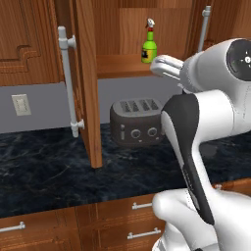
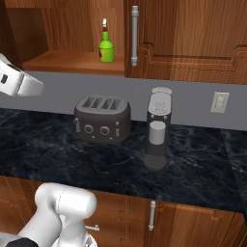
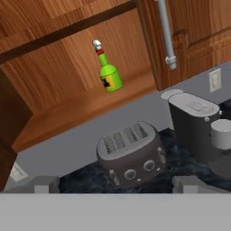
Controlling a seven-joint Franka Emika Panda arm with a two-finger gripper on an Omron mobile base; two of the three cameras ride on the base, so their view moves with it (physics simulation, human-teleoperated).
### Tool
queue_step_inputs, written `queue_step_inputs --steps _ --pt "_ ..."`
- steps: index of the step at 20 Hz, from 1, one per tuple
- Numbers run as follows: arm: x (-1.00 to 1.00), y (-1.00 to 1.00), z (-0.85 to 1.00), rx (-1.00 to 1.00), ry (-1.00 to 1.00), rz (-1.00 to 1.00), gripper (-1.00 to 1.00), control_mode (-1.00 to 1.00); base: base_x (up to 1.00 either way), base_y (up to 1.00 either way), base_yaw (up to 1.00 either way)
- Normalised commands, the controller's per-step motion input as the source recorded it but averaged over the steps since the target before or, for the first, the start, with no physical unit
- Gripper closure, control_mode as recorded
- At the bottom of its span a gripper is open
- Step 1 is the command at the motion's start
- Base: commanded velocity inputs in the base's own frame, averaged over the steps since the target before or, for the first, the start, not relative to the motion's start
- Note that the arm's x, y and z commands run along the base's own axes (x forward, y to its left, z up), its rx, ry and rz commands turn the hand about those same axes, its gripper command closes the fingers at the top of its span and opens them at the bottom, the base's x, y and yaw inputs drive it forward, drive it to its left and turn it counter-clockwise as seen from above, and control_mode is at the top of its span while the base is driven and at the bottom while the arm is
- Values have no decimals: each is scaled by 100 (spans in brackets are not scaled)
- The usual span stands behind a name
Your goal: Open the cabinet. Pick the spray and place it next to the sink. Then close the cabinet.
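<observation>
The spray (image 3: 108, 72) stands upright on the open cabinet (image 3: 76, 108) shelf, long axis vertical, nozzle up. In the hand view it sits at twelve o'clock from the gripper (image 3: 116, 184), well apart; fingers (image 3: 43, 184) spread, holding nothing.

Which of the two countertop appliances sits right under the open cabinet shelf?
The four-slot toaster, standing directly below the shelf holding the spray. The coffee machine stands further right, under the closed door.

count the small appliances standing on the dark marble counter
2: a dark grey four-slot toaster below the open wooden cabinet, and a grey coffee machine to its right, under the closed door. More could sit outside the frames.
</observation>
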Motion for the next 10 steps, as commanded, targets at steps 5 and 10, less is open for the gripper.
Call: queue_step_inputs --steps 5,10 --pt "34 -35 1 -1 -4 12 -100 -100 0 0 0" --pt "29 -23 2 -9 0 21 -100 -100 0 0 0"
